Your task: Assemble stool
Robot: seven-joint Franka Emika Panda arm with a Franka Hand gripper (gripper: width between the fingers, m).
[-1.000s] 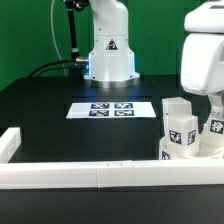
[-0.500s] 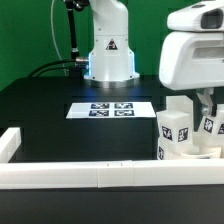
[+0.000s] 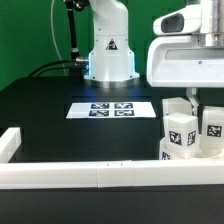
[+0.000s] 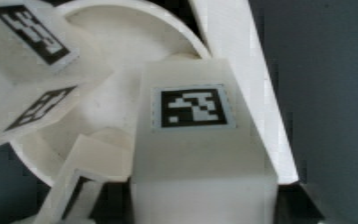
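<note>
While upright on seat (image 3: 170, 155), legs (image 3: 181, 131) point up.

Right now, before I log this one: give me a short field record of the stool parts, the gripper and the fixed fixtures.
stool legs: tagged white blocks, standing at the exterior view's right, by the front rail
seat: round white disc, under the legs, wrist view
gripper: above the legs; closed on a leg
marker board: flat on table centre
border rail: along front edge

Tagged white leg (image 4: 197, 120) filling the frame, round seat (image 4: 114, 60) behind, second tagged leg (image 4: 30, 35) beside
</note>
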